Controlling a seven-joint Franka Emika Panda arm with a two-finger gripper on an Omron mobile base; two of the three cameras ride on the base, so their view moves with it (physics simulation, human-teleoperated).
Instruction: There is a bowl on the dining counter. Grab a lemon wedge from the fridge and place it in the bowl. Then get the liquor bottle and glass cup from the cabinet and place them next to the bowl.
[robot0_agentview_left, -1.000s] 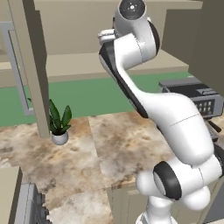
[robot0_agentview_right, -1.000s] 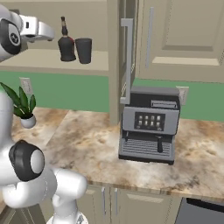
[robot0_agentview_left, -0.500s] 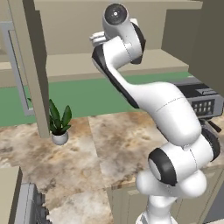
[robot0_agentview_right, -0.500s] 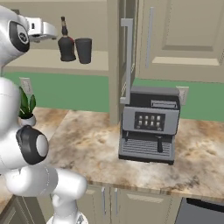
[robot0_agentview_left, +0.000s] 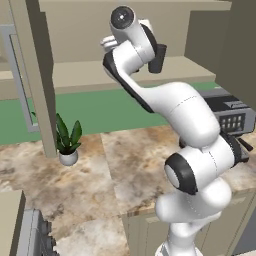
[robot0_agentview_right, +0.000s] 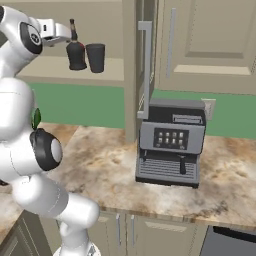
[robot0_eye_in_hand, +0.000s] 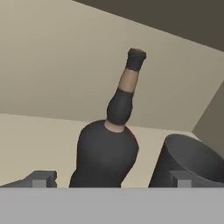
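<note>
Reaching into the beige wall-mounted upper cabinet (robot0_agentview_right: 60, 67) with raised-panel doors, at the height of its plain beige shelf. Two-finger gripper (robot0_eye_in_hand: 111, 178) spread wide, jaws released, nothing clasped; dark finger tips (robot0_eye_in_hand: 40, 178) low in the hand view, one on either side of the squat dark liquor bottle (robot0_eye_in_hand: 107, 151) with its tan neck and black cap. Bottle between the tips, no contact visible. Bottle tilted in the hand view, upright on the shelf in the right base view (robot0_agentview_right: 76, 48). Small dark grey straight-sided glass cup (robot0_agentview_right: 95, 58) just beside the bottle on the same shelf, toward the open door's side; in the hand view (robot0_eye_in_hand: 186, 164) its open rim just behind the right-hand tip; in the left base view (robot0_agentview_left: 157, 58) partly hidden behind the arm's upper joint. White hand (robot0_agentview_right: 54, 31) level with the bottle's neck, just short of it.

Below, mottled beige-brown marble wall counter (robot0_agentview_right: 105, 165) over panelled cabinets, bearing a black-and-silver coffee machine (robot0_agentview_right: 171, 142) under the open cabinet door (robot0_agentview_right: 144, 70) with its long grey handle. Small green potted plant in a white pot (robot0_agentview_left: 67, 142) against the green back wall, near a beige upright panel.
</note>
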